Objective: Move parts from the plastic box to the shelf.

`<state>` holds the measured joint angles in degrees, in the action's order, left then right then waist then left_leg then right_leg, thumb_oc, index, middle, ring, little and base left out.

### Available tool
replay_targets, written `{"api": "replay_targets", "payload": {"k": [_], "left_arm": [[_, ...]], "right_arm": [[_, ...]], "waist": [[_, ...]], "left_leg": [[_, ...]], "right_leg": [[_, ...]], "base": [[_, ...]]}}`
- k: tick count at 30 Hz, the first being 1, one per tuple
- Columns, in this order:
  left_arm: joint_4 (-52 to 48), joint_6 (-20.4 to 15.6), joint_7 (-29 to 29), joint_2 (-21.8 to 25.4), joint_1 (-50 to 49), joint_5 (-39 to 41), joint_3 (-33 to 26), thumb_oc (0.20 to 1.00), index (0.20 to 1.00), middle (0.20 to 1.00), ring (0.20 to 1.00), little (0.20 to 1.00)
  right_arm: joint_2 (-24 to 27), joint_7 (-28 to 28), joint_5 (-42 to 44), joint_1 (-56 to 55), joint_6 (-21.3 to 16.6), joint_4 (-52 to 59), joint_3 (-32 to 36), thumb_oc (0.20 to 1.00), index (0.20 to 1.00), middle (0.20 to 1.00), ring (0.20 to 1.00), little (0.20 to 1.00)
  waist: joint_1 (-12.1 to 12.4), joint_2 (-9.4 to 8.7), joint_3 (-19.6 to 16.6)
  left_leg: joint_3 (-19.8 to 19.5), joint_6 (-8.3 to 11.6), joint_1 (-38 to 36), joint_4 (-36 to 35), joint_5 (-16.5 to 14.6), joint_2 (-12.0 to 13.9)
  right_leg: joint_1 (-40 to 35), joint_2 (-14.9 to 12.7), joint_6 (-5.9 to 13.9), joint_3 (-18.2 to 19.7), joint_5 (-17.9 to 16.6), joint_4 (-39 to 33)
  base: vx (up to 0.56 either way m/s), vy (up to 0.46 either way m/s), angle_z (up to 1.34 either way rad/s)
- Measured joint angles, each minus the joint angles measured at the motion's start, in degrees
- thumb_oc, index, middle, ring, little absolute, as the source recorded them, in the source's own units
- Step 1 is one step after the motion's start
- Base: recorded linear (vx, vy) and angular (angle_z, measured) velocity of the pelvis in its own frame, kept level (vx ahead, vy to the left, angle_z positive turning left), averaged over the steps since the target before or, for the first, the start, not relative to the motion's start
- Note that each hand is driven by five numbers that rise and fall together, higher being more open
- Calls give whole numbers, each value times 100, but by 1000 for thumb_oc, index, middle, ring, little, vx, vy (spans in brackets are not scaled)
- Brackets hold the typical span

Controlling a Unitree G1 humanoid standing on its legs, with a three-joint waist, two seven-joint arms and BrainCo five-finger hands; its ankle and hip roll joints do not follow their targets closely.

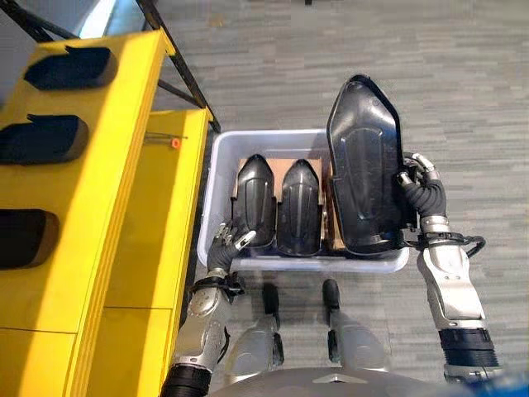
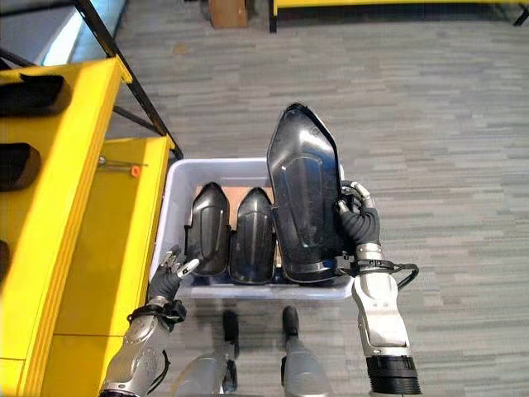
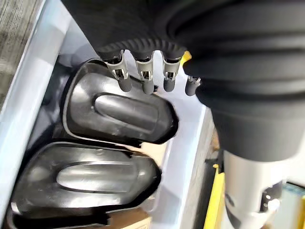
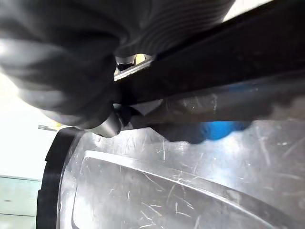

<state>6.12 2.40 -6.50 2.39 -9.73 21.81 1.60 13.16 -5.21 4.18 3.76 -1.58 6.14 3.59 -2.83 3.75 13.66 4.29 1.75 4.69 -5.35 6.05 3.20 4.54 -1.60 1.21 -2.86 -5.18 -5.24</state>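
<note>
We judge the step in hand to be the lift-out: one large black part (image 1: 364, 165) stands tilted up out of the plastic box (image 1: 216, 157), its lower end at the box's near right corner and its upper end rising past the far rim. Our right hand (image 1: 417, 186) is at that part's right edge, fingers curled round the rim and clamping it. Two smaller black parts (image 1: 277, 205) lie side by side in the box on a brown liner, between the raised part and the left wall.

Our left hand (image 1: 230, 244) sits at the box's near left corner, fingers relaxed and spread, their dark tips just above the nearer small part and holding nothing; we cannot tell whether they touch it.

The yellow shelf (image 1: 124, 165) stands just beside the box's left wall, with dark parts already resting in its upper slots. The next move, as we judge it, calls for raising the large part clear of the rim and carrying it across the box toward the shelf, perhaps with our left hand steadying its free edge.
</note>
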Motion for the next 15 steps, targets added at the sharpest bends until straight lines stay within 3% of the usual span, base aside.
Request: {"api": "replay_targets", "payload": {"k": [4, 5, 6, 7, 8, 9, 10, 11, 12, 13, 15], "left_arm": [[37, 0, 22, -235, -312, 7, -219, 1000, 1000, 1000, 1000, 1000], [172, -2, 17, -313, -340, 12, -217, 1000, 1000, 1000, 1000, 1000], [219, 3, 15, -337, -284, 12, -208, 1000, 1000, 1000, 1000, 1000], [265, 3, 12, -341, -410, 12, -213, 1000, 1000, 1000, 1000, 1000], [427, -4, 20, -327, -133, 11, -154, 1000, 1000, 1000, 1000, 1000], [515, -19, 13, -238, 80, 11, -186, 1000, 1000, 1000, 1000, 1000], [585, 4, 15, -165, 183, 10, -222, 1000, 1000, 1000, 1000, 1000], [657, 66, 15, -218, -87, 8, -302, 1000, 1000, 1000, 1000, 1000], [660, 72, 12, -371, -196, 7, -334, 1000, 1000, 1000, 1000, 1000], [671, 75, 22, -415, -194, 6, -258, 1000, 1000, 1000, 1000, 1000], [669, 87, 73, -417, -6, -1, -67, 1000, 1000, 1000, 1000, 1000]], "right_arm": [[-98, 186, 184, 4, 6, 41, -392, 200, 200, 200, 200, 200], [-112, 213, 197, 51, 5, 71, -424, 200, 200, 200, 200, 200], [-114, 215, 198, 123, 5, 76, -418, 200, 200, 200, 200, 200], [-126, 229, 197, 163, 6, 74, -459, 200, 200, 200, 200, 200], [-151, 75, 195, 178, -4, 87, -332, 200, 200, 200, 200, 200], [-193, -11, 193, 255, 14, 79, -213, 200, 200, 200, 200, 200], [-245, -18, 185, 375, 70, 70, -190, 200, 200, 200, 200, 200], [-295, 15, 168, 437, 76, 76, -322, 200, 200, 200, 200, 200], [-281, 0, 171, 436, 71, 84, -285, 200, 200, 200, 200, 200], [-284, -8, 169, 419, 51, 94, -140, 200, 200, 200, 200, 200], [-296, -30, 167, 278, 49, 197, 205, 200, 200, 200, 200, 200]], "waist": [[272, -23, -332], [404, 29, -348], [448, 53, -334], [653, 130, -337], [589, 114, -288], [515, -123, -228], [658, -380, -156], [535, -365, -180], [418, -59, -245], [264, 96, -342], [14, 192, -421]], "left_leg": [[-248, 65, -61, 106, 7, 76], [-568, 133, 122, 278, 59, 63], [-715, 191, 255, 342, 52, 105], [-727, 299, 351, 348, 96, 115], [-1064, 1013, 1081, 771, 654, -114], [-863, 1094, 1298, 905, 752, -297], [-15, 225, 1538, 2256, -46, -305], [697, 274, 419, 3121, -766, 140], [999, 341, -538, 2675, -743, 622], [1499, 320, -1039, 2349, -695, 1014], [2214, 379, -1585, 1368, -652, 1306]], "right_leg": [[-242, 117, -38, -278, 112, 1], [-275, 156, -84, -567, 145, 10], [-170, 129, -152, -683, 191, 61], [-142, 233, -184, -778, 207, 185], [259, 112, -422, -1134, 424, 705], [544, -365, -657, -1466, 449, 802], [630, -640, -777, -1538, 343, 753], [247, -830, -594, -1746, 231, 487], [39, -760, -531, -1929, 313, 540], [-21, -770, -478, -2190, 358, 585], [-59, -916, -359, -2646, 288, 642]], "base": [[-117, -220, 46], [-280, -99, 83], [-297, -103, 90], [-408, -172, 151], [-223, -123, 207], [-117, -74, 229], [71, 8, 180], [94, 62, 133], [74, 95, 149], [-10, 142, 129], [-57, 178, 151]]}}
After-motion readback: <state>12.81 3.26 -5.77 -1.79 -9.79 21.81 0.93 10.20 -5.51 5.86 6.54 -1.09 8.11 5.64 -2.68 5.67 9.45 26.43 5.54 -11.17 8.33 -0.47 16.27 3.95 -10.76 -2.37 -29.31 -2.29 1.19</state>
